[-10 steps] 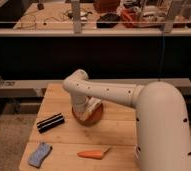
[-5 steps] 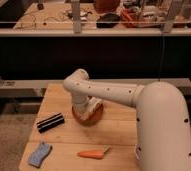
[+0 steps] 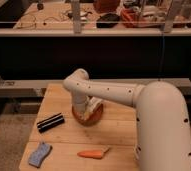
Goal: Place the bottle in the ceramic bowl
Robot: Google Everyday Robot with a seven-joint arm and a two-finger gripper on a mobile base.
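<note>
Pincer [image 3: 91,107], grip state indiscernible, down over glossy round orange-brown ceramic bowl [image 3: 87,119] on wooden table [image 3: 116,129].

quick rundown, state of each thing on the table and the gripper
gripper: down at the ceramic bowl, hidden behind the arm's end
ceramic bowl: upright on the table, partly covered by the arm
black bar-shaped object: lying flat, left of the bowl, apart from it
blue-grey cloth-like item: lying flat near the front left corner
orange carrot-like object: lying on its side near the front edge
wooden table: level, carrying all of these
</note>
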